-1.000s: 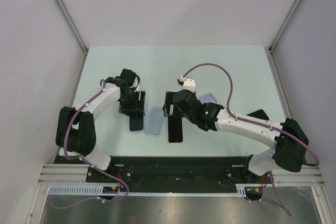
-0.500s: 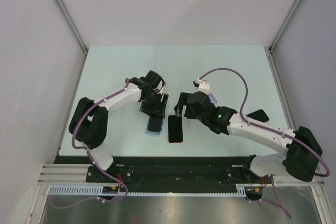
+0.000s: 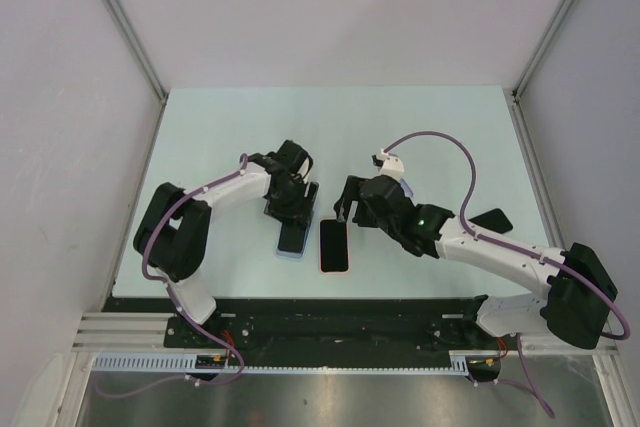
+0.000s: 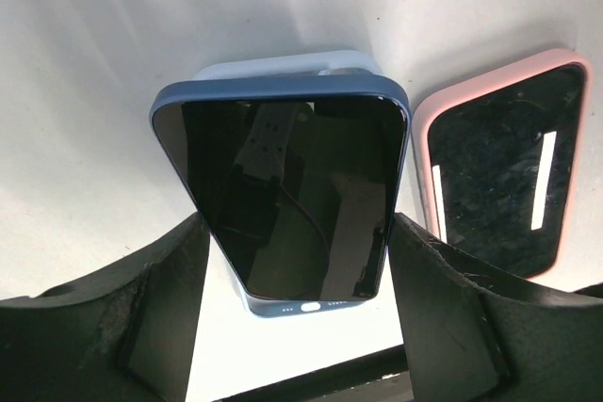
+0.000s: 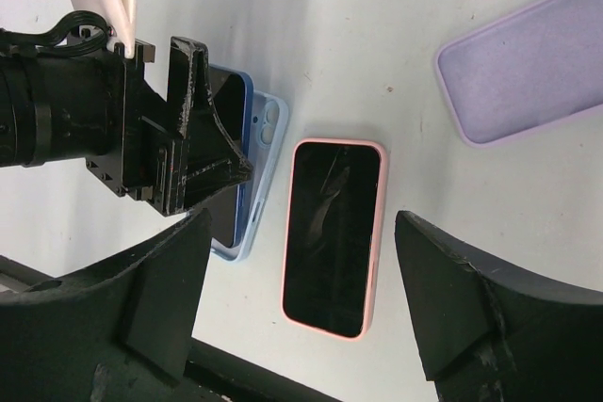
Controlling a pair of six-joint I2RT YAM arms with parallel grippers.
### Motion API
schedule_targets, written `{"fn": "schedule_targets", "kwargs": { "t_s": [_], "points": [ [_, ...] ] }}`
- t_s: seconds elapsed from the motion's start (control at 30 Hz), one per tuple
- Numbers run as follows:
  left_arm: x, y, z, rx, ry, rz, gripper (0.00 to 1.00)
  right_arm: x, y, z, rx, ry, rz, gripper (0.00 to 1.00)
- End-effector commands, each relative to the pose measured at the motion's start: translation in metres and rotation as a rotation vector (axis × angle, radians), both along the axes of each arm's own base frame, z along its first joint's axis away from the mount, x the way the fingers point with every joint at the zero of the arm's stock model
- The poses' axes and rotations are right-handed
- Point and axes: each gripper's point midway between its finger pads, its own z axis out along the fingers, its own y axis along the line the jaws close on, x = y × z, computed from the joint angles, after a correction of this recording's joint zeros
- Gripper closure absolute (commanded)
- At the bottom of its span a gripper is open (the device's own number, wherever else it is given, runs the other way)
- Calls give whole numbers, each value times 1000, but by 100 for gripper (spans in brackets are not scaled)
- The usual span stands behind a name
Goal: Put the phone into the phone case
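A phone (image 4: 292, 195) with a dark blue frame and black screen sits between my left gripper's (image 4: 297, 270) fingers (image 4: 141, 308), and both jaws press its long sides. It lies over the light blue phone case (image 4: 283, 65), whose rim peeks out past its top end and lower left corner. I cannot tell whether it is seated. From above, the left gripper (image 3: 292, 215) covers only the back part of the phone (image 3: 292, 238) and the case (image 3: 283, 250). My right gripper (image 5: 301, 223) hovers open above a pink-cased phone (image 5: 334, 233), holding nothing.
The pink-cased phone (image 3: 333, 245) lies just right of the light blue case. A purple case (image 5: 532, 63) rests farther back on the right. A black flat object (image 3: 490, 219) lies beside the right arm. The black front rail (image 3: 330, 307) runs close below the phones.
My left gripper has carried the phone to the right, from beside the light blue case to over it. The right gripper has moved a little to the right.
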Motion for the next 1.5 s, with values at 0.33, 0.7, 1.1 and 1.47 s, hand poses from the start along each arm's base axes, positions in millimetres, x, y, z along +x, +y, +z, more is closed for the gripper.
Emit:
{"fn": "schedule_targets", "kwargs": {
  "t_s": [0.33, 0.7, 1.1, 1.47],
  "points": [
    [-11, 5, -6, 56, -5, -44, 37, 2, 1, 12, 56, -21, -21, 18],
    [-9, -4, 48, -52, -88, 22, 9, 2, 6, 14, 85, -15, -3, 18],
    [9, 49, 35, -313, 44, 350, 29, -8, 61, -12, 182, 80, 130, 31],
    [10, 59, -3, -277, 152, 342, 32, 2, 106, -69, 80, 133, 163, 43]
  ]
}}
